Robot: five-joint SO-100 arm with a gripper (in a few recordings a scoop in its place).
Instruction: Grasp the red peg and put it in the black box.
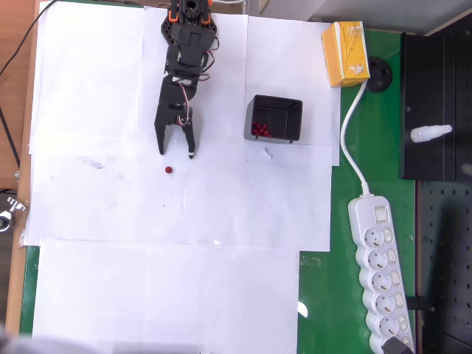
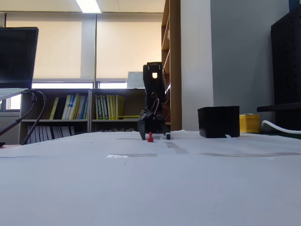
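We see the black arm (image 1: 186, 51) reaching down the overhead view from its orange-trimmed base at the top edge, which sits well up and left of the black box (image 1: 273, 118), our landmark. The arm is folded low, its wrist level with the box's far wall and off to its left. The gripper (image 1: 175, 153) points down the picture, its two fingers spread wide with a clear gap between them, tips just below the level of the box's near wall and well to its left. In the fixed view the gripper (image 2: 154, 136) hangs left of the box, tips close to the table surface, with the upper arm rising upright behind it.
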